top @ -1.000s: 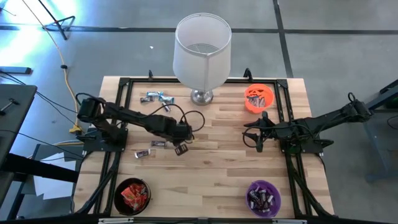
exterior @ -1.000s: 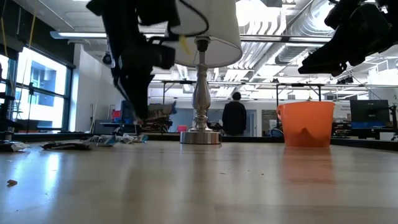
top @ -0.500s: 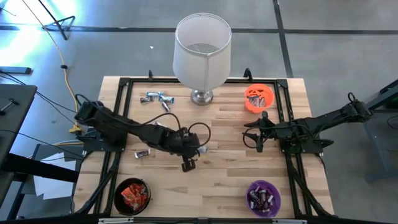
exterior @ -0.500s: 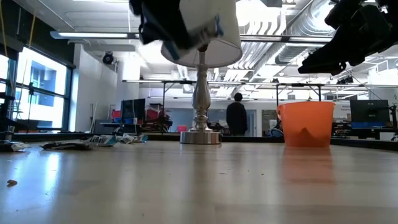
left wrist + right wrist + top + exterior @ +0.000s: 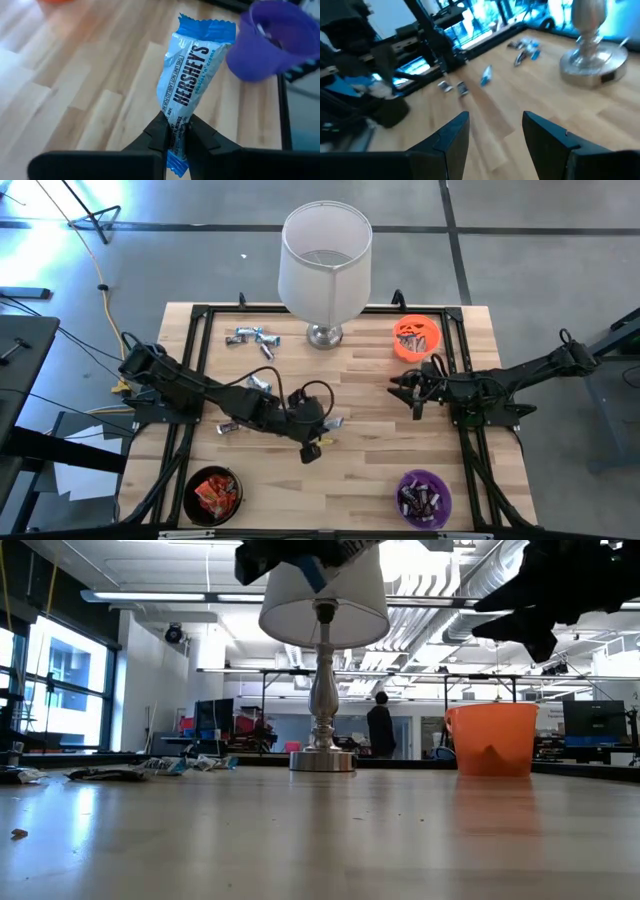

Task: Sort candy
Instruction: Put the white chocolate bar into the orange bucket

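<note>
Between the left pincer (image 5: 175,131) tips | blue-white candy (image 5: 192,80) squeezed by one end | light, crinkly, slippery | right pincer (image 5: 495,131) spread wide, holding nothing

Left claw (image 5: 176,131) carried blue-white candy (image 5: 192,75) nearer purple bowl (image 5: 277,42); right arm shifted slightly.

Left arm stretched high from the table's left edge toward the lamp-side middle, left gripper (image 5: 322,426) in front of the lamp base (image 5: 322,335), raised off the wood, fingers (image 5: 159,136) pinched tight on a blue-white candy (image 5: 189,80). Right arm reaching in from the right edge, right gripper (image 5: 412,387) right of the lamp base, fingers (image 5: 451,133) spread apart, nothing between them.
</note>
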